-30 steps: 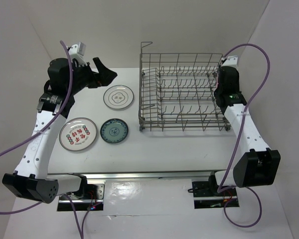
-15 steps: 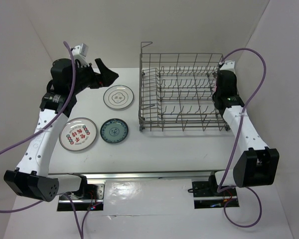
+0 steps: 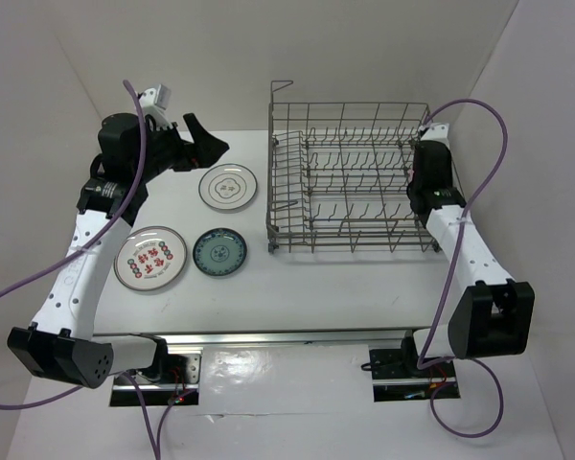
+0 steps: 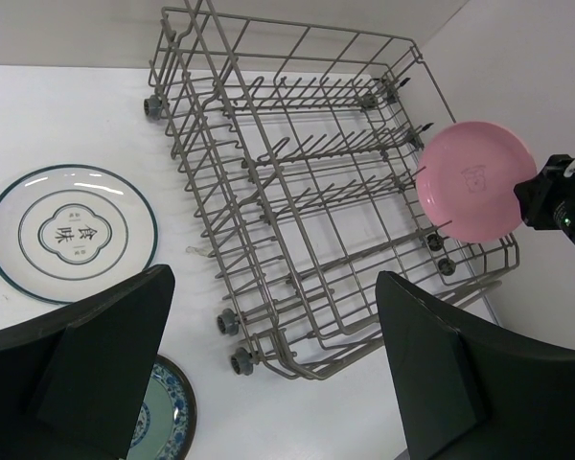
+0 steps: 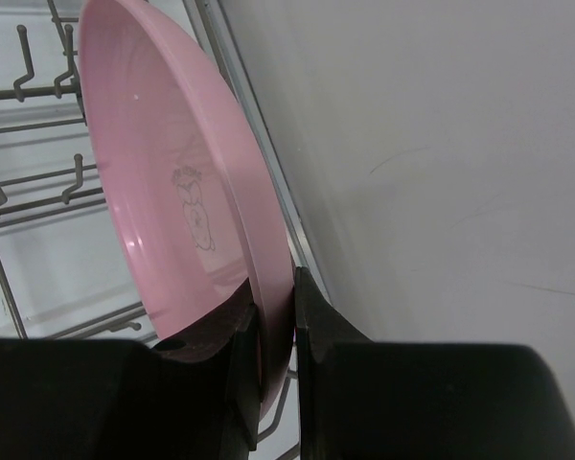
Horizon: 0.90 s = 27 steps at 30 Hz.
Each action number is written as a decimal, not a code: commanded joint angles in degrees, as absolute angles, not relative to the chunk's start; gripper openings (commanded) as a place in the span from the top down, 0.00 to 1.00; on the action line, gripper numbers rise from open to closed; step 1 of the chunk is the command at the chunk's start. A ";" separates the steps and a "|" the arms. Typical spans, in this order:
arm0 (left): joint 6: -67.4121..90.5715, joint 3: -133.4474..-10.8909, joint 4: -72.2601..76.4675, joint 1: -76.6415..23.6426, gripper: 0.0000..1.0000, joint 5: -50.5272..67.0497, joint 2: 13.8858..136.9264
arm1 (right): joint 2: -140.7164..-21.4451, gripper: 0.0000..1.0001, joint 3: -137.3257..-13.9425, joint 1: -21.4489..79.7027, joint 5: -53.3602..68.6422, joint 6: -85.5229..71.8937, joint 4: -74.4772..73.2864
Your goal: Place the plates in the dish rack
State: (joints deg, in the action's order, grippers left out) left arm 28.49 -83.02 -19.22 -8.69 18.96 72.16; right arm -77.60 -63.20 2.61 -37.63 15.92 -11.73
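Note:
My right gripper (image 5: 273, 335) is shut on the rim of the pink plate (image 5: 172, 163). It holds the plate on edge at the right end of the grey wire dish rack (image 3: 350, 182); the plate also shows in the left wrist view (image 4: 474, 180). The white plate with dark rim (image 3: 228, 186), the red-patterned plate (image 3: 149, 258) and the teal plate (image 3: 219, 252) lie flat on the table left of the rack. My left gripper (image 3: 199, 144) is open and empty, raised above the table's back left, near the dark-rimmed plate.
The rack's raised wire handle (image 3: 286, 88) stands at its back left. White walls close in at the back and right, and the right wall is close to my right gripper (image 3: 420, 161). The table's front edge (image 3: 287, 333) runs before the arm bases.
My right gripper has moved down a little, with the pink plate still in it. The left arm has barely moved.

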 commanded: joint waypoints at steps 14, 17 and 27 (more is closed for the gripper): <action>26.89 -82.71 -16.44 -8.35 0.00 18.98 70.31 | -81.04 0.80 -63.80 3.43 -40.43 13.01 -5.89; 26.89 -82.71 -16.96 -8.35 0.00 18.46 70.31 | -82.71 0.79 -64.50 3.95 -40.43 12.40 -6.50; 26.89 -82.71 -16.96 -8.35 0.00 18.98 72.07 | -83.41 0.44 -68.55 3.96 -40.60 11.87 -8.87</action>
State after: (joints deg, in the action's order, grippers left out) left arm 28.40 -82.85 -19.27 -8.69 18.37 72.16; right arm -84.47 -64.73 3.55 -39.27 12.69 -10.13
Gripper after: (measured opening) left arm 0.999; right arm 0.543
